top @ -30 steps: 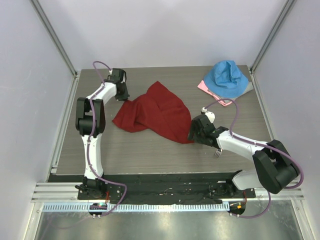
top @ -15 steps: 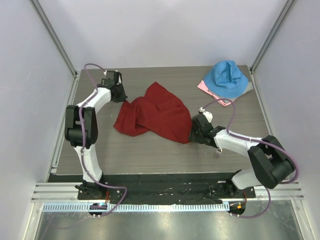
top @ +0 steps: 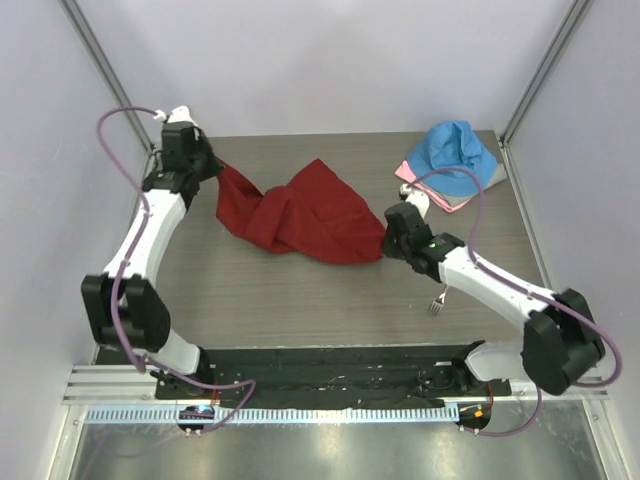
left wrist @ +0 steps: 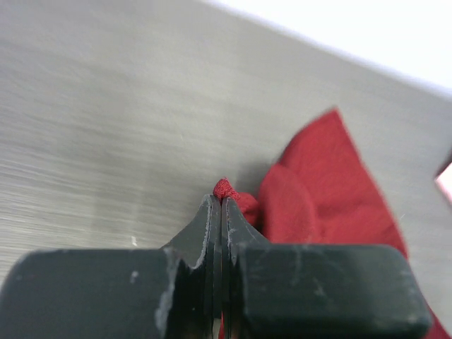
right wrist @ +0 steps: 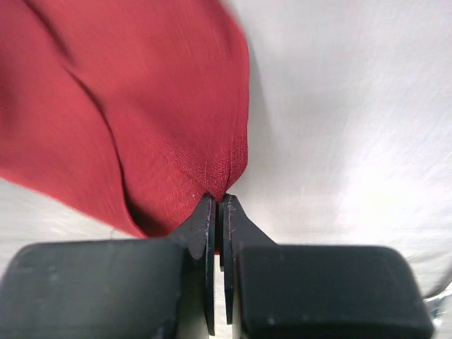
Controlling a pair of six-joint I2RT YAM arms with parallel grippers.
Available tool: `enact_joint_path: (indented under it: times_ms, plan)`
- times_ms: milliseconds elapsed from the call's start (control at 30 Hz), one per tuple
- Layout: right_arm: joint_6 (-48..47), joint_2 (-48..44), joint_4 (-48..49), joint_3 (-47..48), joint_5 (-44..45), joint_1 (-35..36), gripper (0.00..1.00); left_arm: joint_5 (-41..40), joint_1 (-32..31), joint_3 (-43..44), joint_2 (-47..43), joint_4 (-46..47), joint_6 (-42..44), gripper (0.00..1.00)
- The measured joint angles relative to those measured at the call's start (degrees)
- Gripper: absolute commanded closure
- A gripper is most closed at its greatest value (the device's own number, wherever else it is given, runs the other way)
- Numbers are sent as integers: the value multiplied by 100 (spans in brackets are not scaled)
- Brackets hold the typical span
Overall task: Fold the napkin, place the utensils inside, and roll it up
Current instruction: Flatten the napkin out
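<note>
A robot lab cell: white walls [top: 330,70] and aluminium posts [top: 105,70] enclose the table [top: 300,300], with a rail [top: 100,383] at its near edge.

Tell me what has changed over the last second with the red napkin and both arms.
The left gripper swung toward the table's far left corner, dragging its pinched corner of the napkin along, so the napkin is stretched wider. The right gripper, shut on the opposite corner, shifted slightly farther back. The left grip held throughout; the right one closed only just now. The fork, blue cloth and pink cloth stayed put.
</note>
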Motion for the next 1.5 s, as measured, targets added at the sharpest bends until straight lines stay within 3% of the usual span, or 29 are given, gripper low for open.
enact_joint_path:
  times_ms: [400,567,733,800,833,867,900,933,1000,1133,1267,1500]
  plan:
    - [-1473,-1499,-332,2236,1545,0,99,-715,208,258,-2594,411,199,100]
    - [-1794,-2079,-68,2299,1707,0,99,-831,216,271,-3169,553,221,100]
    - [-1624,-2256,120,1644,1847,0,99,-975,232,-787,-3576,876,-74,100]
    - [-1447,-2081,109,1172,1891,-20,96,-990,232,-1915,-3810,1329,-452,100]
    - [-1309,-1908,13,868,1904,-57,85,-992,232,-2767,-3923,1451,-721,100]
    - [-1224,-1764,-68,662,1904,-87,74,-986,232,-3095,-3954,1432,-822,100]
    - [-1137,-1506,-155,437,1867,-142,52,-946,232,-3606,-3901,1421,-1016,100]
    - [-1032,-1217,-315,236,1818,-205,44,-903,232,-3965,-3834,1355,-1158,100]
    - [-883,-798,-684,15,1718,-310,37,-774,232,-4666,-3757,1145,-1456,100]
    - [-863,-601,-1023,214,1316,-385,36,-573,232,-5224,-3834,1043,-1836,100]
    - [-914,-341,-542,922,564,-315,36,-518,232,-5418,-3974,1158,-1978,100]
    - [-1158,2035,188,2667,-444,214,40,-538,232,-5543,-3897,1257,-2055,100]
